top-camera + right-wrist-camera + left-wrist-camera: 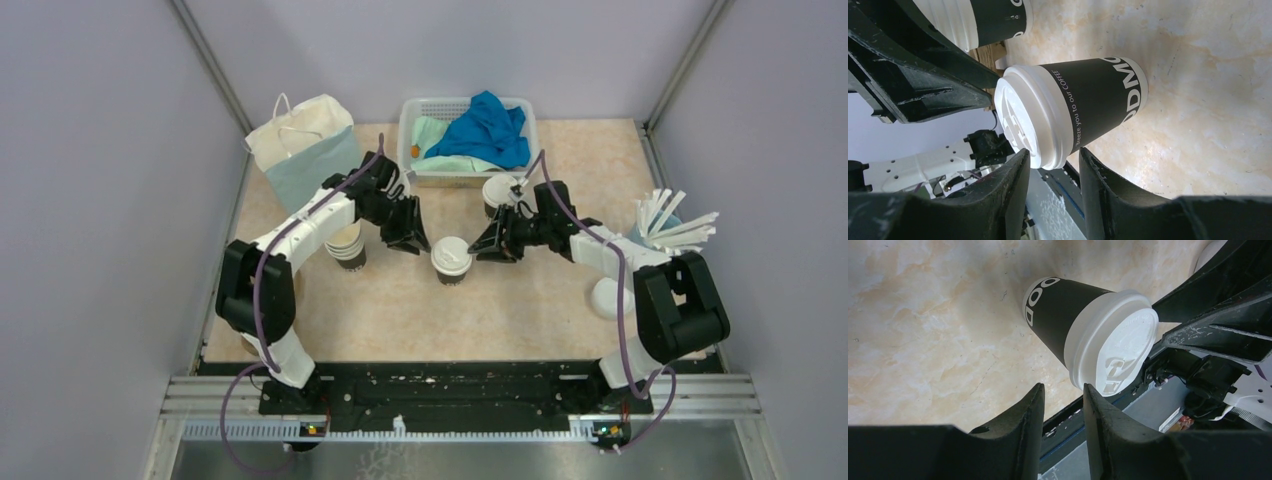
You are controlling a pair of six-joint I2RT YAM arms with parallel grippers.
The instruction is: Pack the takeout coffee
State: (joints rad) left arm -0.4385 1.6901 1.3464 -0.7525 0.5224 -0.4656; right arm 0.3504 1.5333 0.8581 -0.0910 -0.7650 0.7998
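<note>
A takeout coffee cup with a dark printed wall and a white lid stands upright mid-table. My left gripper hangs just left of it, open and empty. In the left wrist view that cup lies just beyond the left gripper. My right gripper sits close on its right, open, fingertips beside the lid rim without clasping it. The right wrist view shows the cup just past the right gripper. A second lidded cup stands by the basket. Unlidded cups are stacked under my left arm.
A white and pale blue paper bag stands at the back left. A white basket of blue and green cloths is at the back centre. A light blue cup of white sticks and a white lid sit at right.
</note>
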